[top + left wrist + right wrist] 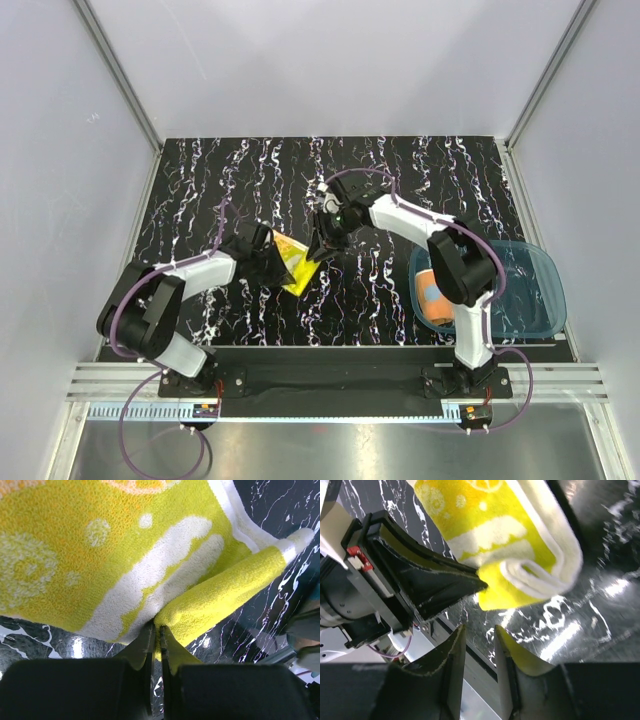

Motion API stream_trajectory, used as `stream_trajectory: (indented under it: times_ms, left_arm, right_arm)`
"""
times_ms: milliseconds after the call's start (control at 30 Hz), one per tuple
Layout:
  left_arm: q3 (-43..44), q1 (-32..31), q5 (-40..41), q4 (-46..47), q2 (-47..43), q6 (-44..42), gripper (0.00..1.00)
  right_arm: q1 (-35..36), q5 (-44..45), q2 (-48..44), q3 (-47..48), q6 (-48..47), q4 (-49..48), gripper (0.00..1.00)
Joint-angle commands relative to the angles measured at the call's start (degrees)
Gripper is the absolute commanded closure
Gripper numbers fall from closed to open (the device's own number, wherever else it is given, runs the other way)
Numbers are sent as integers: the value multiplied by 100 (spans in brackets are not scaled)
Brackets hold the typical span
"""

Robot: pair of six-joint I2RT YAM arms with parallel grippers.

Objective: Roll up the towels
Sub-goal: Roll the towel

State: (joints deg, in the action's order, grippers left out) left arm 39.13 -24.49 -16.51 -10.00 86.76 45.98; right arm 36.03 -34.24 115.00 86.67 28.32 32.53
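The yellow towel (296, 266) is the one being worked on. It is sitting a little left of the middle of the table (420, 180), toward the near edge, and it looks to be resting on the surface with only its gripped near end raised. The left gripper (156, 630) is clamping it, jaws pressed together on a fold of the cloth.

In the right wrist view one end of this towel is curling over on itself in several loose layers. I am judging the roll as begun but slack and unfinished. The right gripper (477, 642) is hovering just beside that curled end. Its jaws are standing slightly apart with nothing between them, and they are not touching the cloth.

The orange towel (436, 297) is lying in the blue tray (535, 300) near the table's right near corner. The right arm is partly hiding it, so I cannot tell whether it is rolled.

The next move is likely asking the right gripper to come onto the curled end and take all its layers at once. The left gripper would be holding the other part taut, so the cloth winds tightly instead of sagging open. The layers look soft and loose, so a shallow bite would probably catch only the outer one.
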Motion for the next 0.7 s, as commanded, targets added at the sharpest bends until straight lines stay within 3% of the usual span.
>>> stream_trajectory:
  times_ms: [0,267,567,667]
  left_arm:
    - [208,32,43,-178,113,-194,100]
    - [323,32,157,-415,236,-273,100]
    - [306,32,394,-792,78,-352,100]
    - [261,32,578,-968,-71,-344,95]
  right_arm:
    - [150,-399,285,376,94,-396,65]
    - [159,109,1041,851,201,-187,71]
    - [36,787,1499,728,104,-46,76]
    - [36,805,1560,702,43,-54,76]
